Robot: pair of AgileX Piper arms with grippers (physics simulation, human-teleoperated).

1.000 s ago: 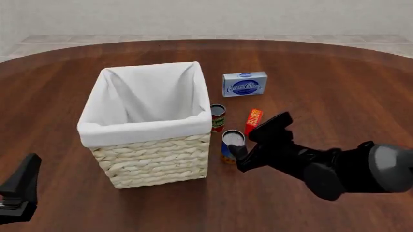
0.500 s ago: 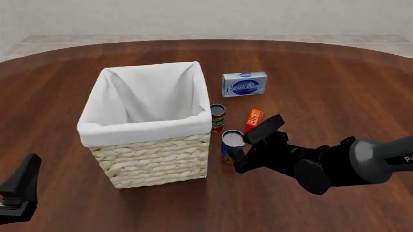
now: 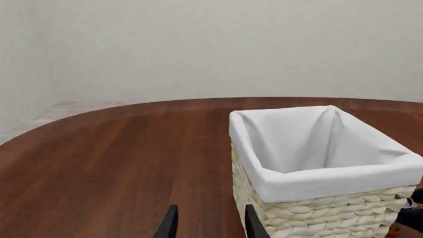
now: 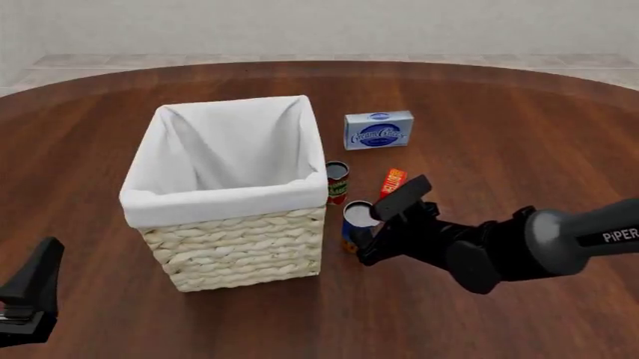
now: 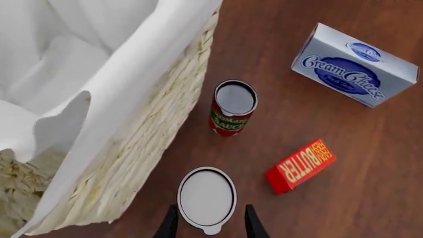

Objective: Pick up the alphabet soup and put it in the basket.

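The alphabet soup (image 4: 357, 223), a blue can with a silvery top, stands just right of the basket (image 4: 224, 199). In the right wrist view the can (image 5: 206, 197) sits between my two fingertips, and the jaws are apart with gaps on both sides. My right gripper (image 4: 367, 233) is open, low over the can and reaching in from the right. The wicker basket with its white lining also shows in the left wrist view (image 3: 317, 181) and the right wrist view (image 5: 152, 69). My left gripper (image 4: 30, 293) is open and empty at the front left, and its fingers show in the left wrist view (image 3: 210, 227).
A red-and-green can (image 4: 337, 182) (image 5: 233, 109) stands just behind the soup by the basket wall. A red butter box (image 4: 393, 182) (image 5: 300, 165) lies right of it. A cream cheese box (image 4: 378, 130) (image 5: 353, 64) lies farther back.
My right gripper has moved down and a little left, closing in on the soup can. The cans, the basket and the left arm have not moved.
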